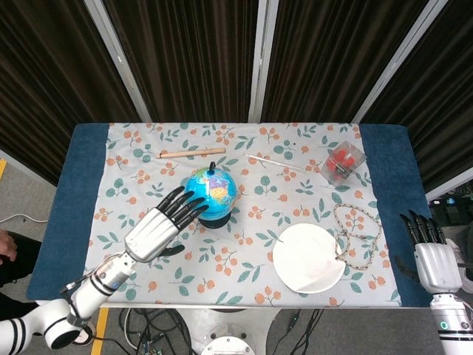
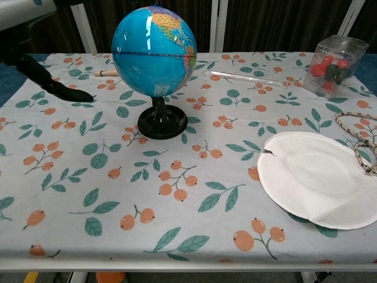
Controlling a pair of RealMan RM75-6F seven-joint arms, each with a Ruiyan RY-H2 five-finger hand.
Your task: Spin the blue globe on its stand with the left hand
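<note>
The blue globe (image 1: 213, 189) stands upright on its black stand (image 2: 162, 125) near the middle of the floral cloth; it also fills the upper part of the chest view as the globe (image 2: 154, 50). My left hand (image 1: 160, 224) hovers just left of and in front of the globe, fingers spread and reaching toward it, holding nothing. From the head view its fingertips look close to the sphere, but I cannot tell if they touch. The chest view shows only the dark thumb and part of the silver-white shell of the left hand (image 2: 41, 73) at the upper left. My right hand (image 1: 431, 259) rests open off the table's right edge.
A white paper plate (image 1: 308, 257) lies front right, beside a beaded cord loop (image 1: 356, 235). A clear box with red pieces (image 1: 344, 162) sits back right. A wooden stick (image 1: 191, 152) and a thin clear rod (image 1: 275, 162) lie behind the globe.
</note>
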